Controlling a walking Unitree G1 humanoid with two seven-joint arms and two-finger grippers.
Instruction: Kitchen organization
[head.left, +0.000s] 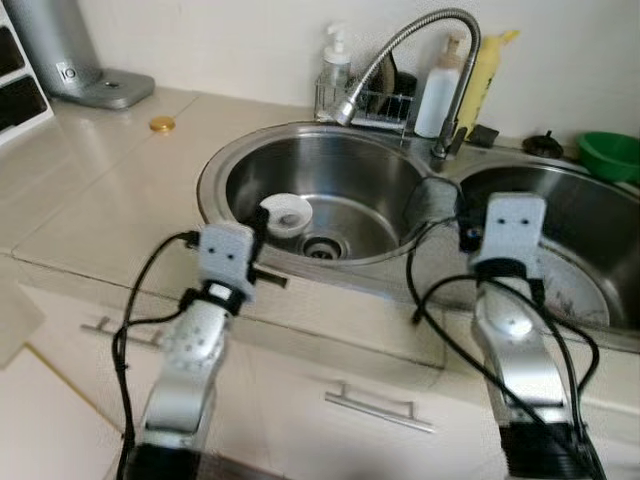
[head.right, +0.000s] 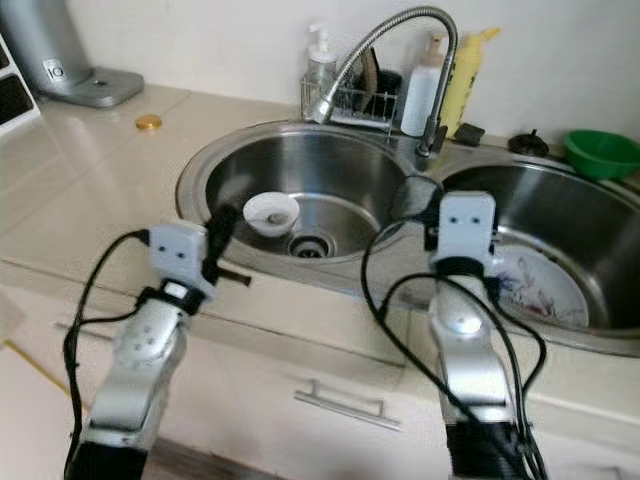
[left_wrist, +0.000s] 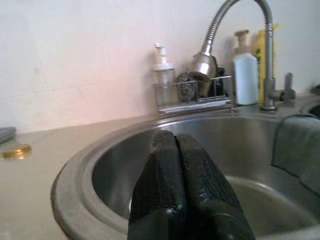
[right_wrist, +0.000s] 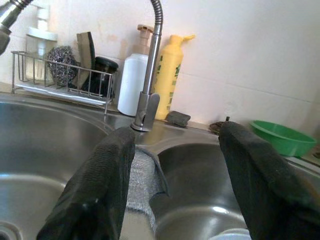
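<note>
A small white bowl (head.left: 288, 213) lies in the left sink basin (head.left: 250, 170) beside the drain. My left gripper (left_wrist: 172, 140) is shut with nothing in it, and its fingers (head.left: 259, 222) hover at the basin's near rim, just short of the bowl. A grey cloth (right_wrist: 142, 182) hangs over the divider between the two basins. My right gripper (right_wrist: 177, 134) is open and points at this cloth and the tap's base, holding nothing. A flowered plate (head.right: 540, 285) rests in the right basin (head.left: 590, 215).
The gooseneck tap (head.left: 420, 30) arches over the left basin. Behind it are a wire rack (head.left: 380, 103) with scrubbers, a soap pump (head.left: 335, 65), a white bottle (head.left: 438, 90) and a yellow bottle (head.left: 483, 75). A green bowl (head.left: 610, 155) sits far right, a gold lid (head.left: 161, 124) on the counter.
</note>
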